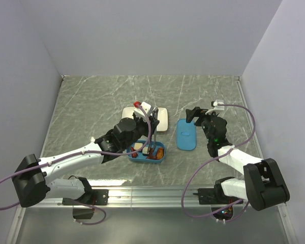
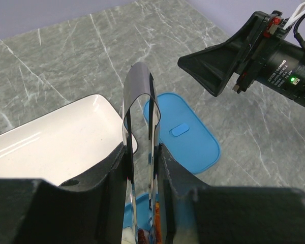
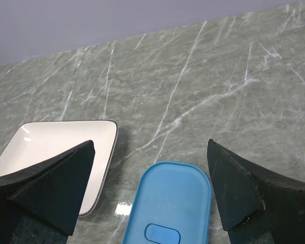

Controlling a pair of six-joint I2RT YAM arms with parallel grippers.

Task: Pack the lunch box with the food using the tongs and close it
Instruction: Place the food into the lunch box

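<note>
Clamping the tongs [image 2: 142, 76] above the lunch box [image 1: 163, 156], our left gripper [image 2: 141, 157] is closed mid-leg; we judge them springy and slippery. Our right gripper [image 3: 150, 150] hangs wide open, empty, over the lid [image 3: 170, 203].

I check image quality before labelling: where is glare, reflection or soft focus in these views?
Top external: even light, a pale reflection band on the table near the arm bases. Left wrist: the tongs mirror dark and bright streaks; the plate shows gloss lines. Right wrist: a glare spot on the table beside the lid; the right hand is a dark silhouette.
</note>
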